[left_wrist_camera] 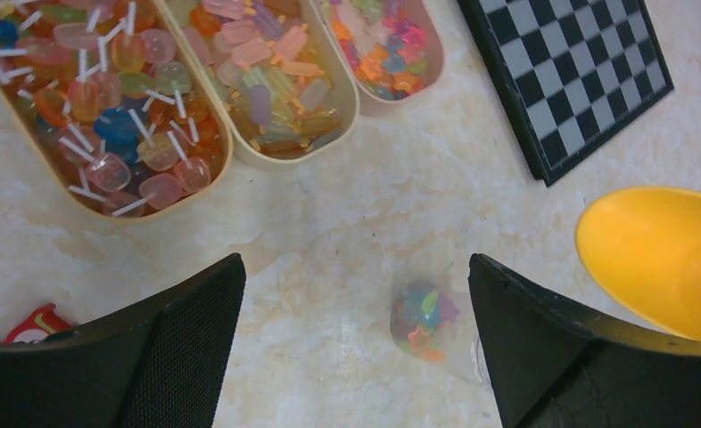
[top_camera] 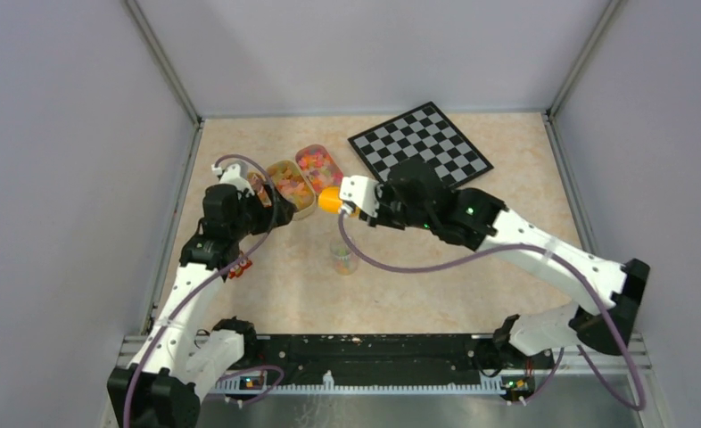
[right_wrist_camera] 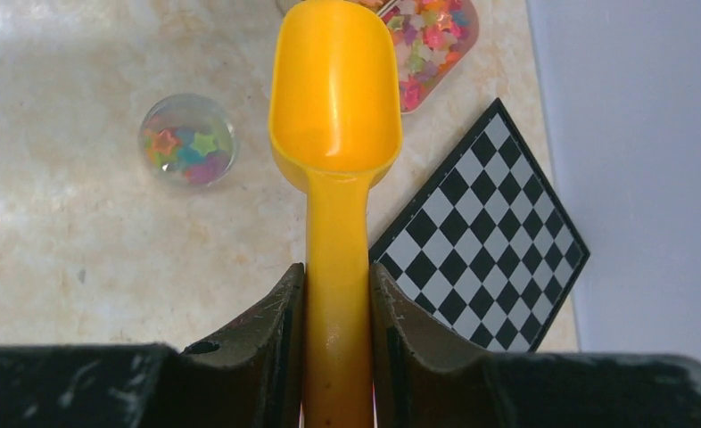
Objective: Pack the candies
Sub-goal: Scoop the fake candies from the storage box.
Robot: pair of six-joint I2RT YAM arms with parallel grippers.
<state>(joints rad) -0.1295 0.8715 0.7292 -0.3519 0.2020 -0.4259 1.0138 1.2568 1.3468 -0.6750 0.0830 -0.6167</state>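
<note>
Tiny star-shaped candies (left_wrist_camera: pixel 384 45) in mixed colours fill a beige oval tray (top_camera: pixel 318 167), whose end also shows in the right wrist view (right_wrist_camera: pixel 423 40). A small clear jar (top_camera: pixel 343 259) stands open on the table with a few candies (right_wrist_camera: pixel 186 141) at its bottom. My right gripper (right_wrist_camera: pixel 336 272) is shut on the handle of a yellow scoop (right_wrist_camera: pixel 336 89), whose empty bowl hangs between the jar and the tray. My left gripper (left_wrist_camera: pixel 356 259) is open above the table. The jar (left_wrist_camera: pixel 427 316) sits just inside its right finger, untouched.
Two more oval trays hold lollipops (left_wrist_camera: pixel 106 98) and long sweets (left_wrist_camera: pixel 267 71), left of the star tray. A chessboard (top_camera: pixel 420 143) lies at the back right. A small red thing (left_wrist_camera: pixel 35 323) lies by my left finger. Grey walls close in the table.
</note>
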